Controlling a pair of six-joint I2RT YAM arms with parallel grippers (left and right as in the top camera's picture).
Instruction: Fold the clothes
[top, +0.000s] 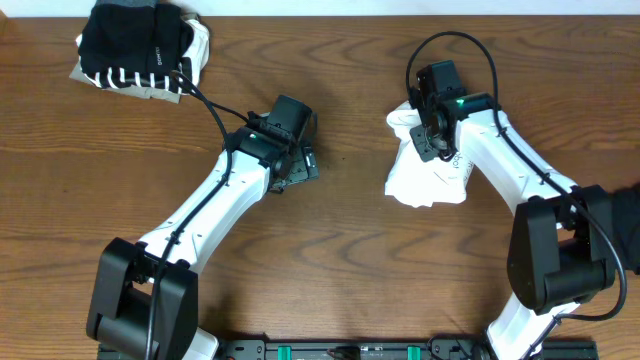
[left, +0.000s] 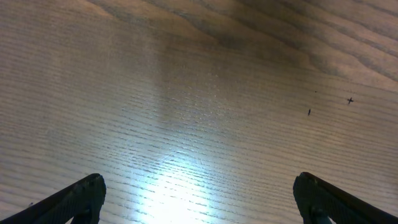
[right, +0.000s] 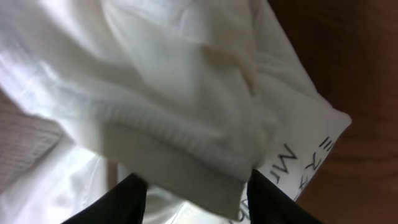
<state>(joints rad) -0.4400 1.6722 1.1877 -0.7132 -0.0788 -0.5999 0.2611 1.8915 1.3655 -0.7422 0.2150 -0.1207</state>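
A crumpled white T-shirt (top: 425, 182) lies on the wooden table right of centre. My right gripper (top: 426, 132) is over its far edge. In the right wrist view the gripper (right: 196, 180) has a thick ribbed fold of the T-shirt (right: 186, 81) filling the gap between its two black fingers, and dark lettering (right: 305, 168) shows on the cloth at the right. My left gripper (top: 300, 165) hovers over bare wood near the middle of the table. Its fingers (left: 81, 199) stand wide apart with nothing between them.
A folded pile of clothes (top: 140, 45), black on top with black-and-white stripes, beige and white beneath, sits at the far left corner. Bare wooden table (top: 340, 250) stretches between the two arms and along the front.
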